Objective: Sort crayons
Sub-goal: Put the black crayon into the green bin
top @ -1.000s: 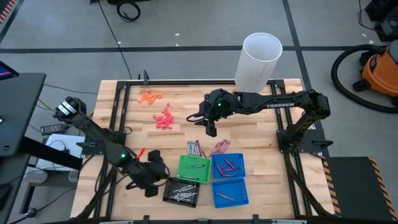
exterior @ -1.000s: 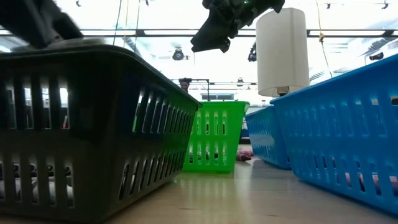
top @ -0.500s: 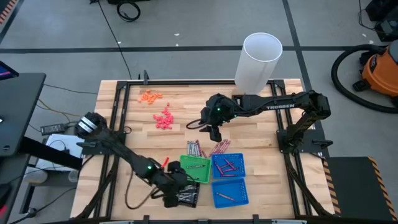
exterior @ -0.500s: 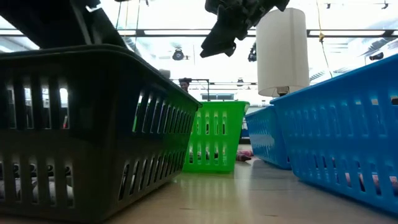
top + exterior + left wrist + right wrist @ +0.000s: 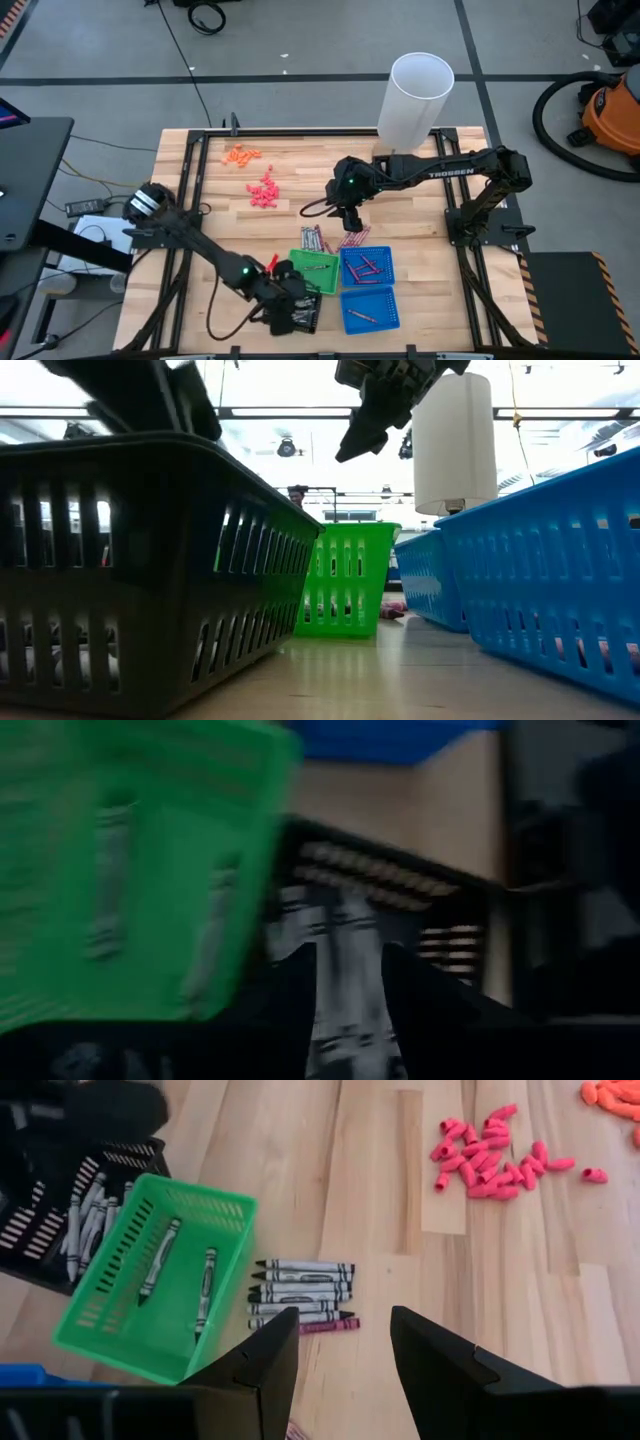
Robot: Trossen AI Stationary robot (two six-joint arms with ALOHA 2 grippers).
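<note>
Blur, cover and cut-offs

The left wrist view is smeared; the crayons (image 5: pixel 345 970) in the black basket (image 5: pixel 440 920) show only as pale streaks. From above, the left gripper (image 5: pixel 290 300) covers part of that basket; the blue baskets (image 5: pixel 560 570) run off the low view's edge

Looking past the left claw (image 5: pixel 347 990), its two dark fingers (image 5: pixel 290 990) parted, with a gap between them. Beyond the gap, a black basket (image 5: pixel 455 935) holding grey-silver crayons (image 5: pixel 340 935), blurred. Just beside it, a green basket (image 5: pixel 130 860). Farther off, a strip of wooden surface (image 5: pixel 400 800) and a blue basket (image 5: pixel 400 735).
</note>
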